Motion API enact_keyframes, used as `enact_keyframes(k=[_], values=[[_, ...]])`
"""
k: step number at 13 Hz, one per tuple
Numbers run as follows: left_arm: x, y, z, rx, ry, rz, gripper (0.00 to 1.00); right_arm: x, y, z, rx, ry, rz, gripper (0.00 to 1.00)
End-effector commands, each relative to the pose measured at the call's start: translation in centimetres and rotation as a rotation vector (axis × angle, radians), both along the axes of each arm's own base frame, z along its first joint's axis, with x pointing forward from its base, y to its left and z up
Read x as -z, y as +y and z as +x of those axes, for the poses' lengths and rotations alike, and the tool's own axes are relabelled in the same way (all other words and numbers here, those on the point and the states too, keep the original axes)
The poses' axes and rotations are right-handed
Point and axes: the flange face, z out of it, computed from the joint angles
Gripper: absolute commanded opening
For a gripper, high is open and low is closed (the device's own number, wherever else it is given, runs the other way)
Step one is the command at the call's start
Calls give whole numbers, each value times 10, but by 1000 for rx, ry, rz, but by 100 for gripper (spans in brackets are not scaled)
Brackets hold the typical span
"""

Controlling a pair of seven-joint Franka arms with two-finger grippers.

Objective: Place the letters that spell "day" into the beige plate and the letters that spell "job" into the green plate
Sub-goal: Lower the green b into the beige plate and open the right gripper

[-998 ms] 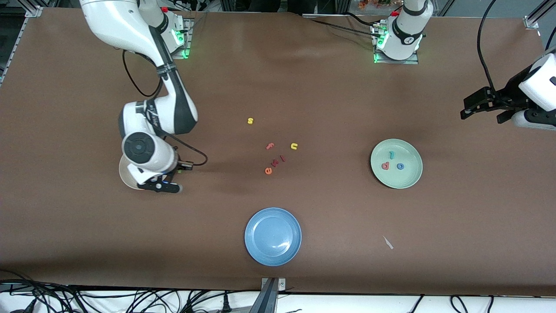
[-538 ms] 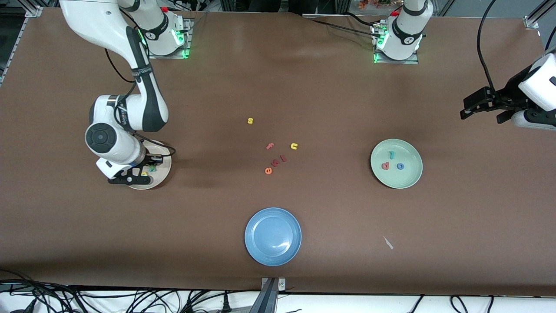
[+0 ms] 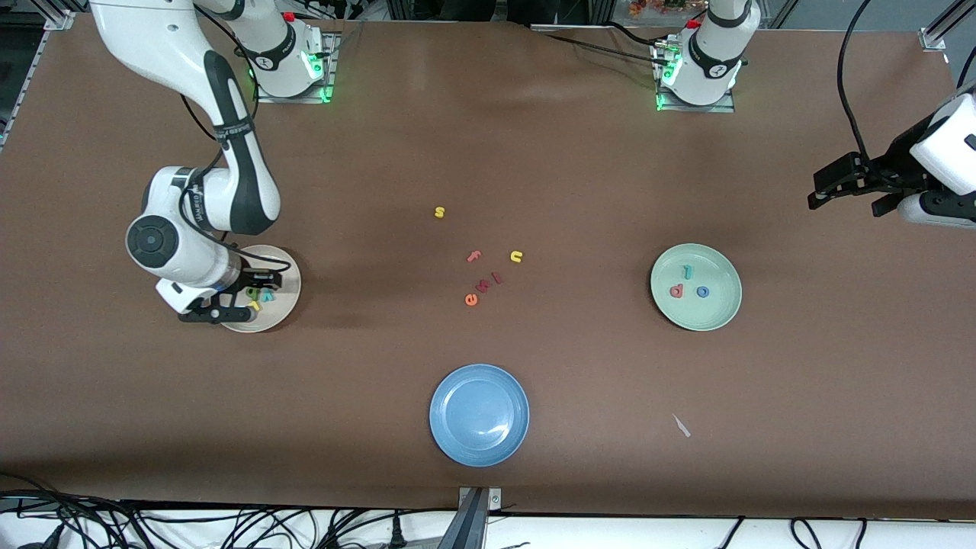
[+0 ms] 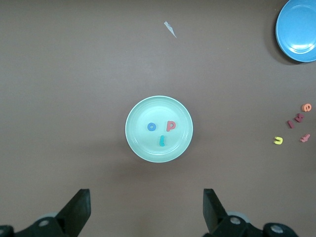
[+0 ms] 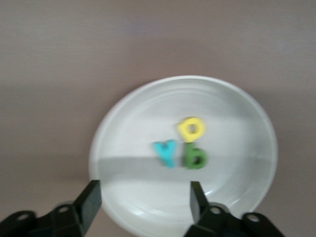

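Observation:
The beige plate (image 3: 280, 305) lies near the right arm's end of the table. In it are the dark green "d" (image 5: 195, 158), the yellow "a" (image 5: 191, 128) and the teal "y" (image 5: 166, 152), close together. My right gripper (image 3: 242, 297) hangs open just above the plate rim (image 5: 118, 108), with nothing between its fingers (image 5: 91, 197). The green plate (image 3: 717, 313) holds the teal "j" (image 3: 687, 271), the pinkish-red "b" (image 3: 676, 290) and the blue "o" (image 3: 703, 291). My left gripper (image 3: 846, 200) waits open high over the left arm's end of the table, looking down on the green plate (image 4: 138, 111).
Loose letters lie mid-table: a yellow "s" (image 3: 439, 212), a pink "f" (image 3: 474, 256), a yellow "u" (image 3: 516, 257), an orange "e" (image 3: 471, 300) and two small red ones beside it. A blue plate (image 3: 479, 414) sits nearest the front camera. A white scrap (image 3: 681, 425) lies nearby.
The right arm swung toward its own end of the table and over the beige plate. Its gripper opened, and the green "d" now lies in the plate. The left arm has not moved.

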Motion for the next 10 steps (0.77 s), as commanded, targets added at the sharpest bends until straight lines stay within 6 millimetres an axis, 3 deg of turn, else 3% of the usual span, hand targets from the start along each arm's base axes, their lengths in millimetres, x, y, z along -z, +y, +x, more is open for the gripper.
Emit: enact_keyframes(k=[1,5,10], values=[[-6,1,-2,21,-6,17,100,-42,44,7,47,56,25,100],[-6,1,-2,19,-6,17,100,-58,93,-3,37,98,5,100],[-6,1,-2,19,-6,17,100,-76,93,-15,92,248,-37,100]])
